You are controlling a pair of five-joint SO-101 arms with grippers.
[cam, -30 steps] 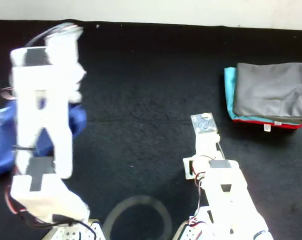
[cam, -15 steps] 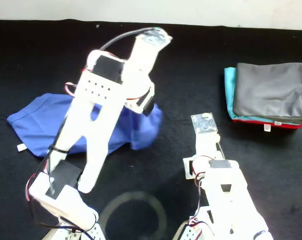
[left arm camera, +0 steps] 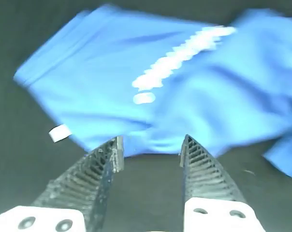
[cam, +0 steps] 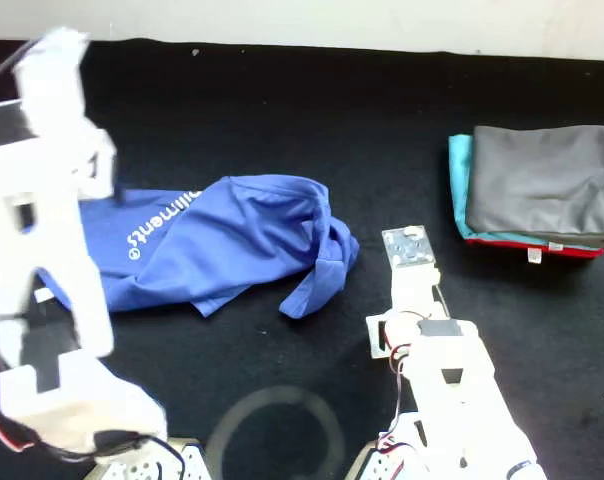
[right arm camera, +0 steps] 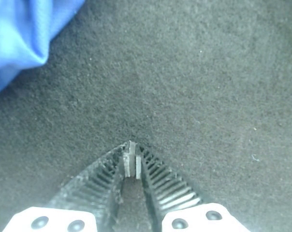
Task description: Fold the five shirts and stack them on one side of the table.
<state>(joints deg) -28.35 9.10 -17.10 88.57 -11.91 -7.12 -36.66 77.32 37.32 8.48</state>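
A blue shirt (cam: 217, 240) with white print lies crumpled and spread across the left half of the black table. In the left wrist view the blue shirt (left arm camera: 155, 87) sits below my left gripper (left arm camera: 151, 147), which is open and holds nothing. The left arm (cam: 42, 230) stands tall at the table's left edge. A stack of folded shirts (cam: 542, 190), grey on top of teal and red, rests at the right edge. My right gripper (right arm camera: 131, 162) is shut, its tips near the bare cloth, with a corner of the blue shirt (right arm camera: 20, 38) close by.
The right arm (cam: 437, 370) lies low at the front centre. The black table cover (cam: 382, 120) stretches bare between the blue shirt and the stack. A faint ring mark (cam: 272, 430) shows at the front edge.
The left arm dragged the blue shirt toward the middle, let it go and swung back to the left edge. The shirt now lies spread out. The right arm has not moved.
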